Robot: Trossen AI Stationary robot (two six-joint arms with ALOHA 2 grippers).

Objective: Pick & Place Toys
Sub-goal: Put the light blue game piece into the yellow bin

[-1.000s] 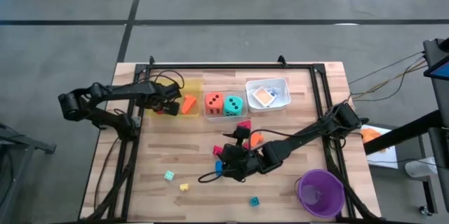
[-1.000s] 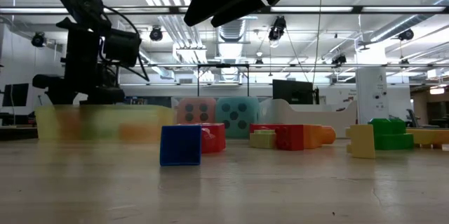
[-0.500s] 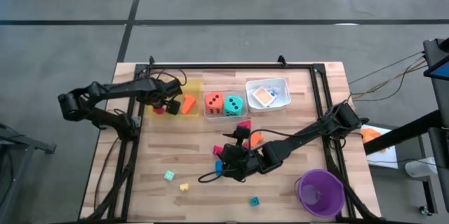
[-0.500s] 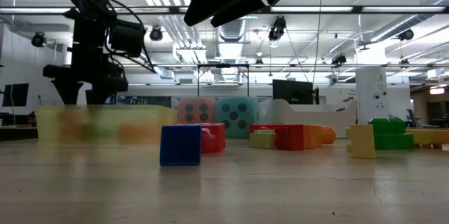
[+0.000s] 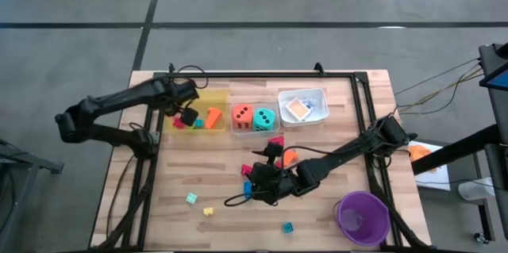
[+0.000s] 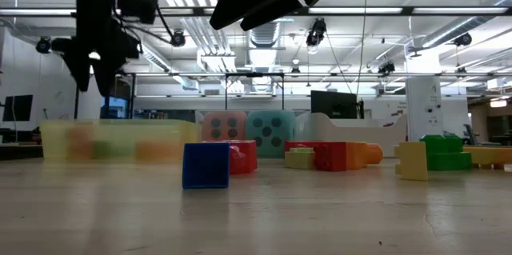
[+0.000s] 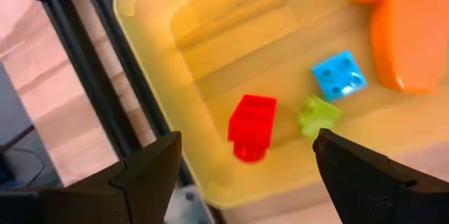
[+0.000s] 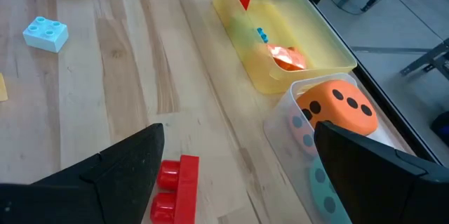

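Note:
My left gripper (image 5: pixel 188 115) hangs open above the yellow tray (image 5: pixel 216 95), pointing steeply down, with nothing between its fingers (image 7: pixel 151 175). On the tray's floor lie a red block (image 7: pixel 251 126), a green block (image 7: pixel 319 116), a blue block (image 7: pixel 339 75) and an orange piece (image 7: pixel 410 34). My right gripper (image 5: pixel 252 183) hovers open over mid-table, above a red block (image 8: pixel 175 185) and a blue block (image 5: pixel 248 188). An orange die (image 5: pixel 242 116) and a teal die (image 5: pixel 264 118) sit in the clear tray. Cards (image 5: pixel 298 109) lie in the white tray (image 5: pixel 321 94).
Loose blocks lie on the wood: pink (image 5: pixel 275 141), orange (image 5: pixel 290 156), light blue (image 5: pixel 191 198), yellow (image 5: pixel 209 211), teal (image 5: pixel 287 227). A purple cup (image 5: pixel 363 217) stands at the near right. A black frame (image 5: pixel 262 73) runs along the far edge and both sides.
My left gripper has risen straight up out of the yellow tray and rolled a little about its own axis. The blocks stay on the tray's floor.

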